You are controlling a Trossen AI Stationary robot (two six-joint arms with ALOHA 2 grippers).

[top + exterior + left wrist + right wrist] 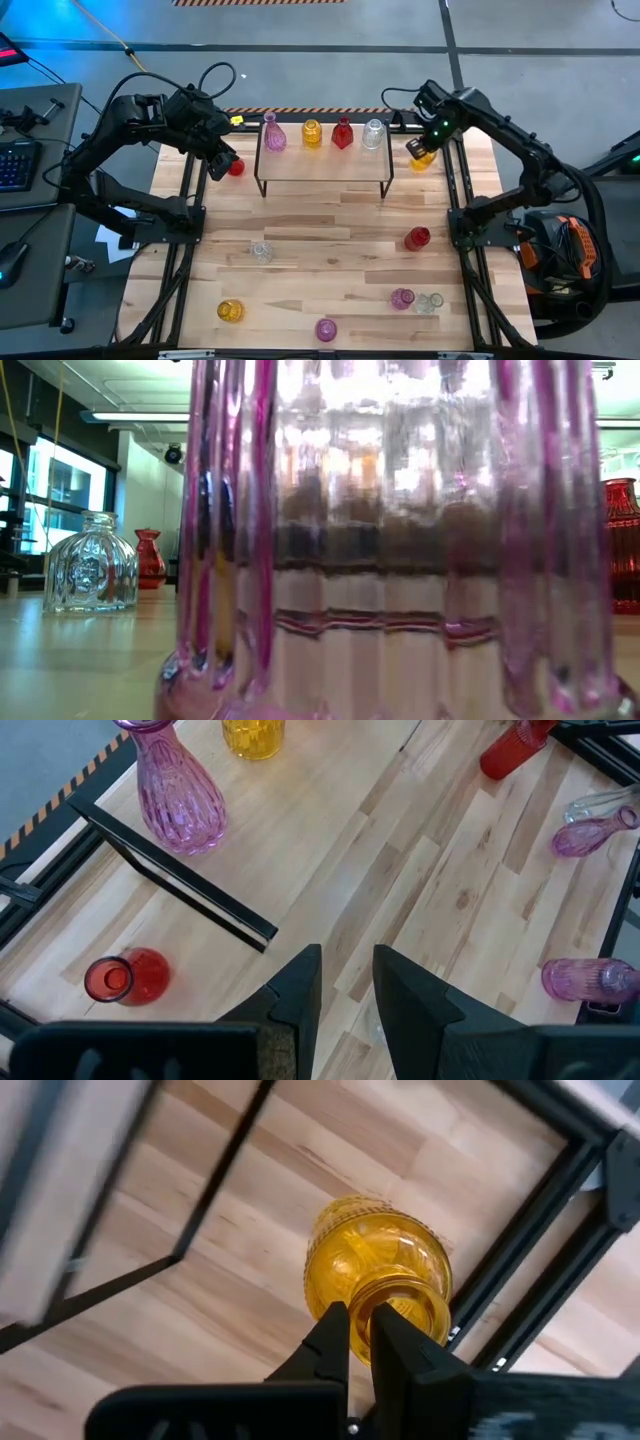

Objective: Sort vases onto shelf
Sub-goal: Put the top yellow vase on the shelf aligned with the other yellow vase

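The shelf stands at the table's far middle. On its top stand a pink vase, a yellow vase, a red vase and a clear vase. My left gripper is open above the table beside the shelf's left end. A small red vase sits on the table next to it, untouched. My right gripper is beside the shelf's right end, shut on an amber vase. My right gripper holds the amber vase by the lip of its neck, coming from above and pointing down. The lip's wall shows between the two fingers, one finger over the mouth and one outside. The body hangs below the fingers. Whether its base touches the table, I cannot tell.
More vases are on the near half of the table: clear, yellow, pink, pink, clear, red. One pink vase fills the low view. Black arm frames flank both table sides.
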